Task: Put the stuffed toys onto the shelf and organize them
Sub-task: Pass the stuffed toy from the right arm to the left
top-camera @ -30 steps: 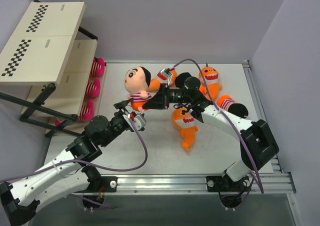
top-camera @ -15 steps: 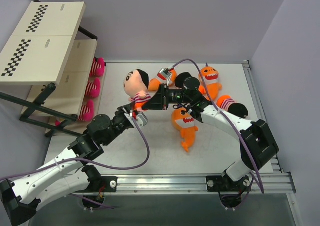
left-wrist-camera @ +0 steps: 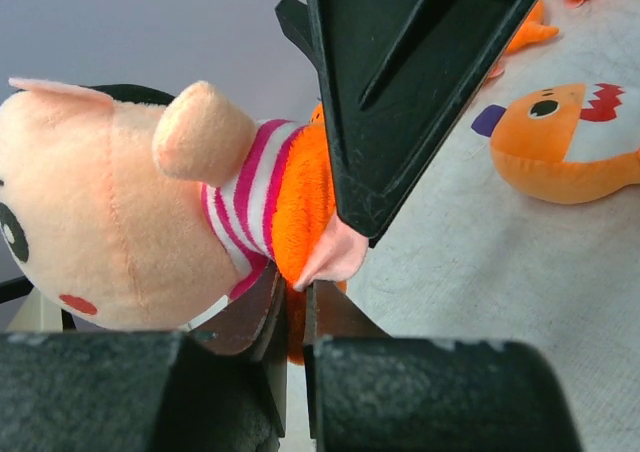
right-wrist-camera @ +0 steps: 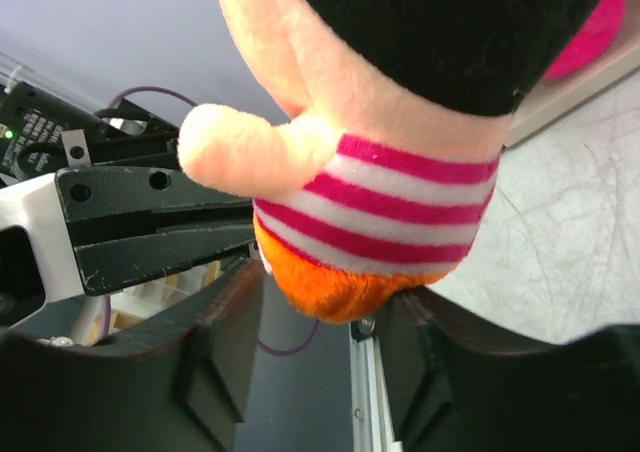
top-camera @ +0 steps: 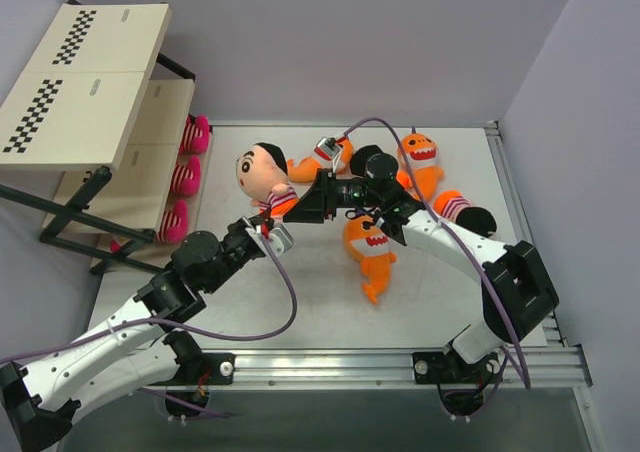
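Plush doll point(top-camera: 258, 167): is hanging above the bench point(top-camera: 320, 312) between both grippers, right of the shelf point(top-camera: 90, 82).
Left gripper point(left-wrist-camera: 296, 297): is pinching shut on the doll's pink limb.
Right gripper point(right-wrist-camera: 320, 317): jaws are standing apart around the orange body.
Handling: soft and light; it is likely sagging from a limb pinch, since the head is looking bulky.
Hold point: the striped torso is probably offering the firmer grip.

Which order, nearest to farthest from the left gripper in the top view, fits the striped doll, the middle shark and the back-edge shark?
1. striped doll, pinched at the left gripper.
2. middle shark, to its right.
3. back-edge shark, farther right and back.
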